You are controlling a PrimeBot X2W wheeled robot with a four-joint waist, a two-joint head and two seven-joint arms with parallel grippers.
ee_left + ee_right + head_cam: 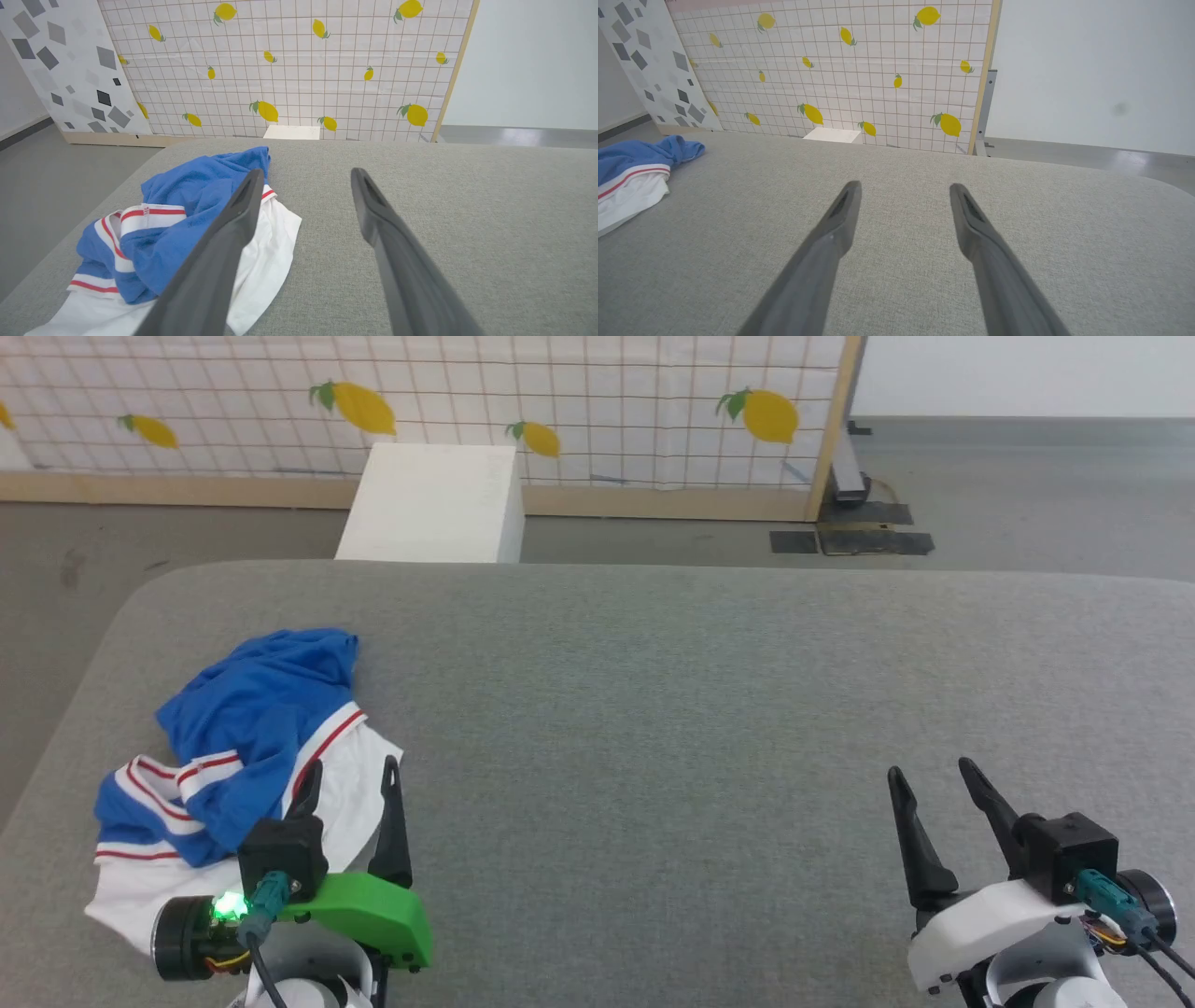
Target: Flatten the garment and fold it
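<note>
The garment [243, 728], royal blue with white bands and thin red stripes, lies crumpled in a heap at the near left of the grey padded table [653, 691]. My left gripper [350, 775] stands open at the heap's near right edge, one finger over the white cloth, nothing held. In the left wrist view the garment [187, 210] lies to the left of the open left gripper [306, 175]. My right gripper [929, 775] is open over bare table at the near right, far from the cloth. The right wrist view has the garment [635, 172] at its left edge and the right gripper [903, 189] open.
A white box [434, 504] stands on the floor just beyond the table's far edge. Behind it runs a lemon-print grid panel [560, 401] with a wooden frame. Grey floor surrounds the table, whose left edge runs close to the garment.
</note>
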